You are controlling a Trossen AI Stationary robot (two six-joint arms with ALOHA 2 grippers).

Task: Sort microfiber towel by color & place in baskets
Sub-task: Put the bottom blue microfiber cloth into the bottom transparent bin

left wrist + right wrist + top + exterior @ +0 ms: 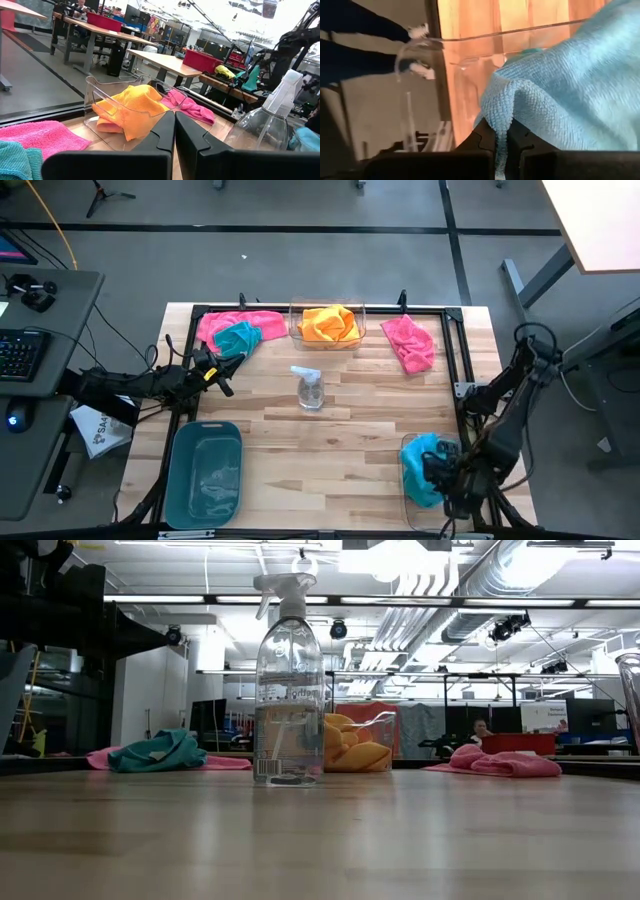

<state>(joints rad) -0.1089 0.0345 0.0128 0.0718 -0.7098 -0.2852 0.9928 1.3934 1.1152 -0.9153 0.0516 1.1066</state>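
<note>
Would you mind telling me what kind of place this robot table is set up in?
Probably a robotics lab or workshop: exposed ceiling ducts overhead, rows of workbenches with red bins behind the table, and a keyboard at a desk beside it.

I can read only "SAA" on the white sheet (97,430) lying beside my table's left edge. The spray bottle (289,690) carries a barcode label, but its print is too small for me to read.

Teal basket (205,472) front-left looks empty; orange towel (330,323) fills rear clear basket (296,328).
</note>
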